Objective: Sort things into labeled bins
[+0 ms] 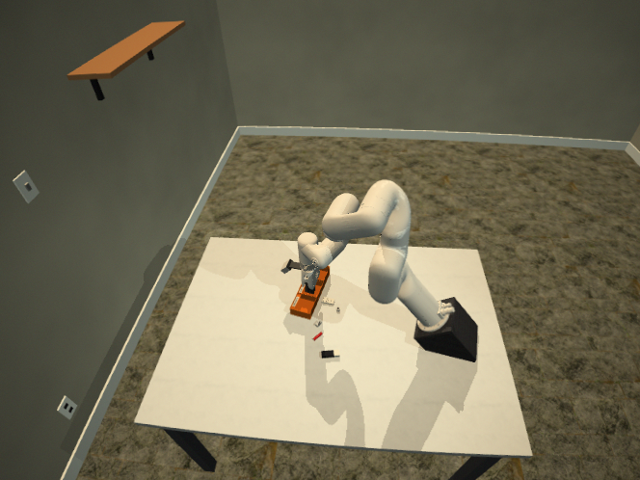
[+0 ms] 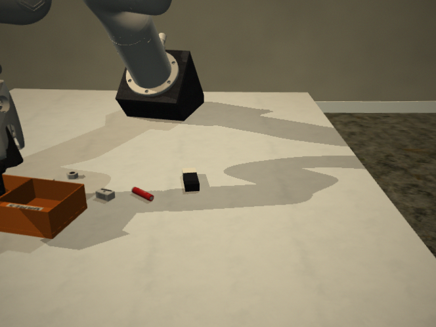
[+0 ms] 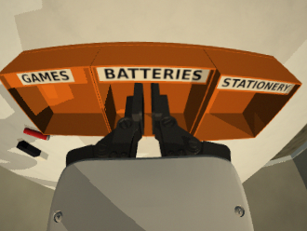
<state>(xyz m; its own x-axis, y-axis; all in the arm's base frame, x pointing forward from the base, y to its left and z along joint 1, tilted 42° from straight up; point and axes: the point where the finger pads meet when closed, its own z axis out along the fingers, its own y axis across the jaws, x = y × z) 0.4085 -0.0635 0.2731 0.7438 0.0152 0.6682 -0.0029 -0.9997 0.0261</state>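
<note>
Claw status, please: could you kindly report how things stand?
Claw shut, empty, at BATTERIES bin. Red battery on table, unbinned. No obstruction seen.

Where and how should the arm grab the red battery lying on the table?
Probably best around the middle of the red battery, coming straight down, fingers on its two long sides. It's a slim cylinder lying on its side, with table visible along both flanks.
</note>
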